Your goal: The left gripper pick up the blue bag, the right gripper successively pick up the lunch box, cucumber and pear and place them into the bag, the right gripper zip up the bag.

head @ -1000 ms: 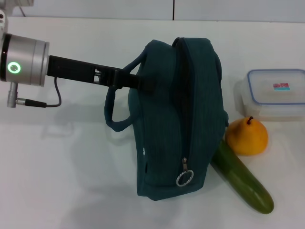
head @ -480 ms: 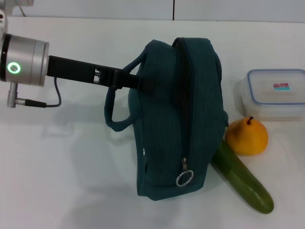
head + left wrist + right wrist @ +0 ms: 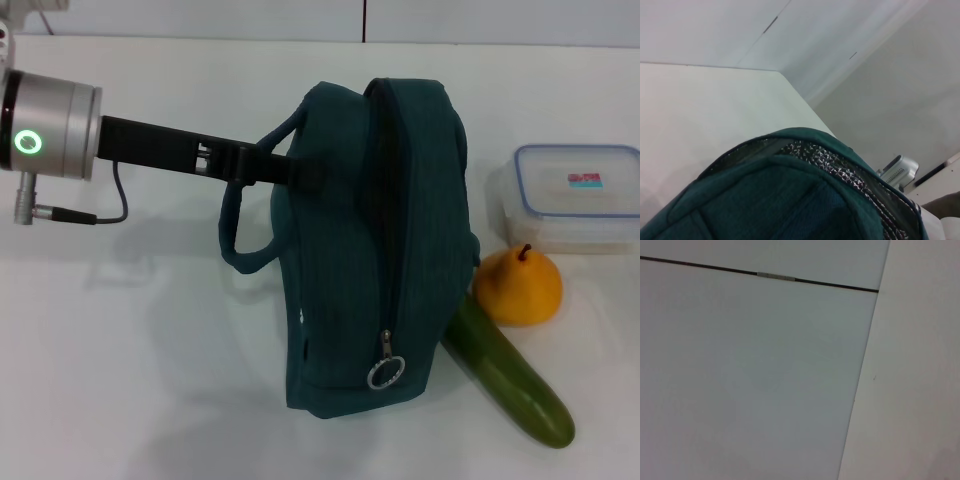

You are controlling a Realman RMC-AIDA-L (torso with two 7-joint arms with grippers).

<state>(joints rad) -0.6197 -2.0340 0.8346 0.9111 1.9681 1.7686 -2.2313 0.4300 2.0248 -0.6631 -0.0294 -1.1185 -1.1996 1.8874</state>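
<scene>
The blue bag point(image 3: 370, 250) stands upright in the middle of the white table point(image 3: 150, 350) in the head view. Its zipper runs down the front with the silver ring pull point(image 3: 385, 372) near the bottom. My left gripper point(image 3: 300, 172) reaches in from the left and is shut on the bag's upper side by a loop handle point(image 3: 235, 235). The left wrist view shows the bag's fabric point(image 3: 765, 205) and its silver lining point(image 3: 840, 172). The lunch box point(image 3: 578, 195), the pear point(image 3: 518, 287) and the cucumber point(image 3: 510, 385) lie right of the bag. The right gripper is out of view.
The left arm's silver wrist with the green ring point(image 3: 50, 125) and a dangling cable point(image 3: 100, 215) hang over the table's left side. The right wrist view shows only plain wall panels point(image 3: 765, 365) and part of the white table top. The cucumber's upper end touches the bag's lower right side.
The bag's lower end has swung very slightly to the left, and the lunch box shows a touch further left. The left arm holds its place.
</scene>
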